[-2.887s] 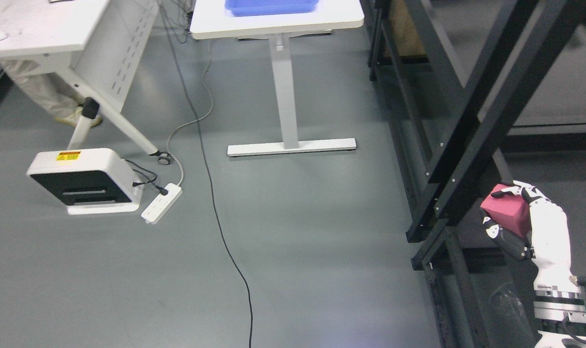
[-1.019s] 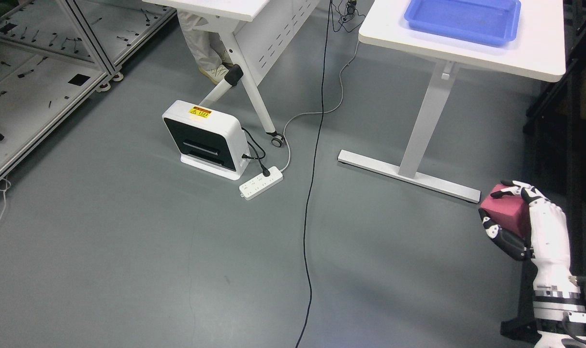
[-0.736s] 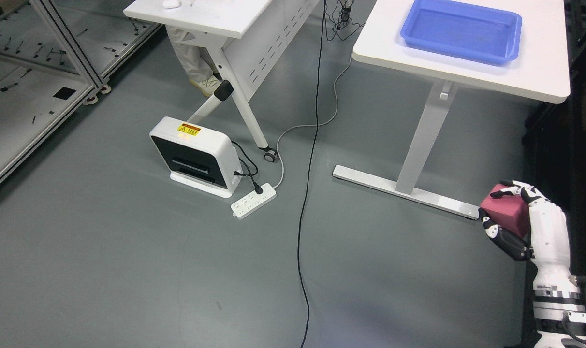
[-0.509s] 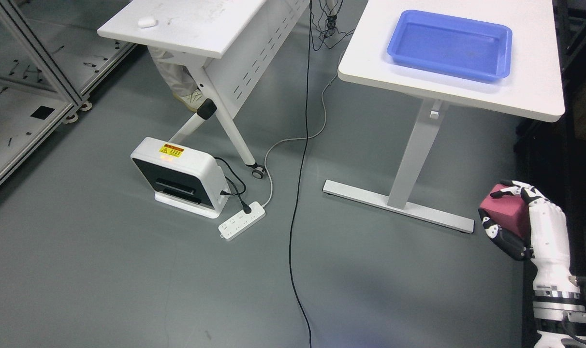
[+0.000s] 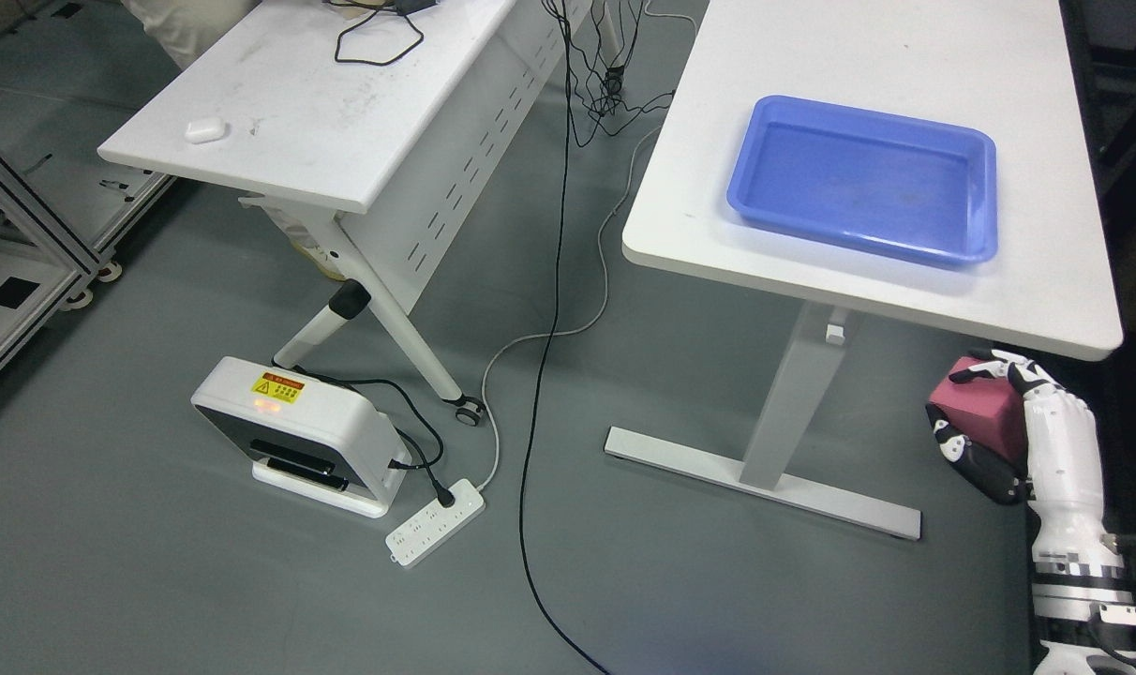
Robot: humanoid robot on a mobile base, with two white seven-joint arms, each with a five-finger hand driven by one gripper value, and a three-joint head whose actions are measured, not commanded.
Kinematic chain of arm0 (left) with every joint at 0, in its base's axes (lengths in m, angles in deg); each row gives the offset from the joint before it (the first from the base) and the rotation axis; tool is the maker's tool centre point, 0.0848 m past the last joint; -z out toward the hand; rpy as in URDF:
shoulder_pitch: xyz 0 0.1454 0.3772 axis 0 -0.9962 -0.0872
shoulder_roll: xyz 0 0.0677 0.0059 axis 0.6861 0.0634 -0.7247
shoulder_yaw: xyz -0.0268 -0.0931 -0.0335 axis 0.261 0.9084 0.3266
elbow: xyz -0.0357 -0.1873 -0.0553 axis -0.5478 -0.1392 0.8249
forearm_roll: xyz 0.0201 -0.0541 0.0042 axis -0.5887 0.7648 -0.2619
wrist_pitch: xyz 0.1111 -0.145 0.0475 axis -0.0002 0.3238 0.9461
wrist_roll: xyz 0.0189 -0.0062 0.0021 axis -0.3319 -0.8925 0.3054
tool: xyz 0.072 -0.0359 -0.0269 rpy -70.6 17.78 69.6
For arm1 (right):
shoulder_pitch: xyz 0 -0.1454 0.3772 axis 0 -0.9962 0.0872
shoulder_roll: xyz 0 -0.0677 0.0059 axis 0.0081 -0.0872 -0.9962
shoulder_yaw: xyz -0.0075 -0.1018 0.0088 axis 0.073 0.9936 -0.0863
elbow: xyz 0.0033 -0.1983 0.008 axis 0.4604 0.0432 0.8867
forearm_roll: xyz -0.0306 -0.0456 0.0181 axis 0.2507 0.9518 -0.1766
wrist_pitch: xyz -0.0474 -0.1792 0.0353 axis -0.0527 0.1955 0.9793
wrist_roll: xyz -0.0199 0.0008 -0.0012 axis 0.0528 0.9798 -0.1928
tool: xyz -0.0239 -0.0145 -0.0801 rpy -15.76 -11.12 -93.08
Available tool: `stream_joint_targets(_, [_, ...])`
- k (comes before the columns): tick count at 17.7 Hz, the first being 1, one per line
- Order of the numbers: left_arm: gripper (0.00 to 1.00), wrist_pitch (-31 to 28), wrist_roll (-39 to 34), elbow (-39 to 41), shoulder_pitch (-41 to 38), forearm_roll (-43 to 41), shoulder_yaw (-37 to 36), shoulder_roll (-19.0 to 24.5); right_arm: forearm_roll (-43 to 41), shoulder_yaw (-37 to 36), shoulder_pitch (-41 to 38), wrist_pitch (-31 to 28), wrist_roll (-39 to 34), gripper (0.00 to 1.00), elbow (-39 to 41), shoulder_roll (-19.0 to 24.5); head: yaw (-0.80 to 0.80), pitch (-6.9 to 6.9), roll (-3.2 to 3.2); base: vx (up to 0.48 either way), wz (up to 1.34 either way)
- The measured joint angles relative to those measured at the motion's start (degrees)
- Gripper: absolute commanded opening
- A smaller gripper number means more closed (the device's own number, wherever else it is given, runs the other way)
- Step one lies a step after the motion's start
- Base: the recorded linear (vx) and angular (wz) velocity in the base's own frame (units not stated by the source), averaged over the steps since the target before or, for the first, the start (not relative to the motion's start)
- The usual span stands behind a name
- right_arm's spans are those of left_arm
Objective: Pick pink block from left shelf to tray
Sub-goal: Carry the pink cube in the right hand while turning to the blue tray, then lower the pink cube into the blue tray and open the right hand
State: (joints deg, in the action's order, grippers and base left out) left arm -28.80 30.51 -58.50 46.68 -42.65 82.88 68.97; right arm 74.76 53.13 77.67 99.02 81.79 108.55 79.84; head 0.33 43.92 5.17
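My right hand (image 5: 985,417) comes up from the lower right corner and is shut on the pink block (image 5: 985,414), with its fingers over the top and the thumb underneath. The block hangs in the air just below and in front of the near right corner of the white table (image 5: 709,178). On that table lies the empty blue tray (image 5: 866,180), up and to the left of my hand. My left arm does not show.
A second white table (image 5: 315,122) with cables and a small white case (image 5: 203,129) stands at the left. On the grey floor are a white box-shaped device (image 5: 296,431), a power strip (image 5: 435,511) and black cables (image 5: 540,375). A metal rack (image 5: 15,244) fills the far left edge.
The whole picture has shifted, so the camera has moved: the table and tray have come nearer and lower in the picture. My right hand keeps the pink block in the same spot.
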Motion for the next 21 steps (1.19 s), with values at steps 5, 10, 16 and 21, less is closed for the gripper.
stream_joint_targets(5, [1.00,0.00,0.00,0.00,0.00,0.00,0.00,0.00,-0.01,0.02,-0.05,-0.02,0.00,0.03,0.00,0.00,0.00,0.00,0.00,0.385,0.06])
stream_joint_targets(10, [1.00,0.00,0.00,0.00,0.00,0.00,0.00,0.00,-0.05,0.02,-0.03,-0.09,-0.16,0.03,0.00,0.00,0.00,0.00,0.00,0.352,-0.08])
stream_joint_targets(16, [1.00,0.00,0.00,0.00,0.00,0.00,0.00,0.00,-0.29,0.19,0.49,-0.09,-0.62,0.03,0.00,0.14,0.00,0.00,0.00,0.253,-0.08])
stream_joint_targets(21, [1.00,0.00,0.00,0.00,-0.01,0.00,0.00,0.00,-0.37,2.46,0.78,-0.02,-2.56,0.03,0.00,0.25,0.00,0.01,0.00,0.127,-0.01])
